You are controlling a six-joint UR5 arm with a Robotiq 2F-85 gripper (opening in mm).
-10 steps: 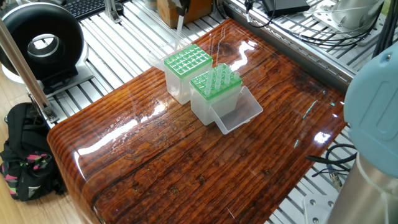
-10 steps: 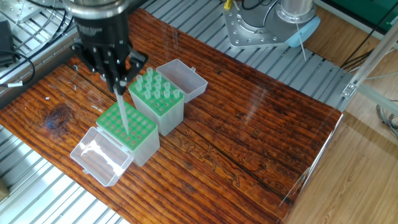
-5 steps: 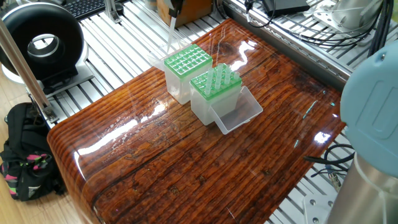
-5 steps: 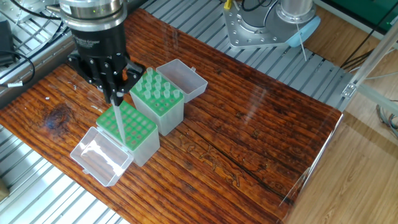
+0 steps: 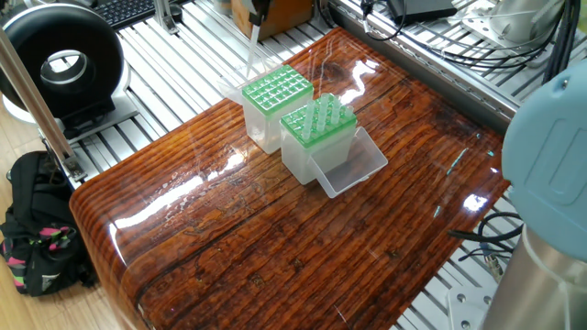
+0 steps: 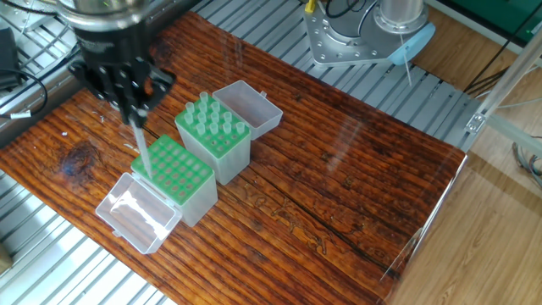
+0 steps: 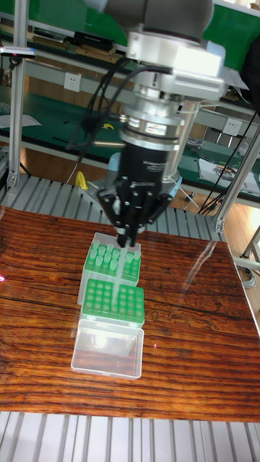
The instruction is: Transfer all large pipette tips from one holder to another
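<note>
A large pipette tip [image 6: 141, 157], pinched in your gripper [image 6: 135, 114] at the upper left of the other fixed view, now hangs over the emptier rack's [image 6: 174, 172] left edge, having shifted left within the last second. To its right the stocked rack [image 6: 215, 129] holds more tips; placement looks imminent.

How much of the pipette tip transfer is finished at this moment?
Done: nothing that I can see. The receiving rack seems to show only bare holes. In hand: the end effector grips one large pipette tip above the edge of that rack. Left: this tip must be seated, and many tips stand in the source rack.
</note>
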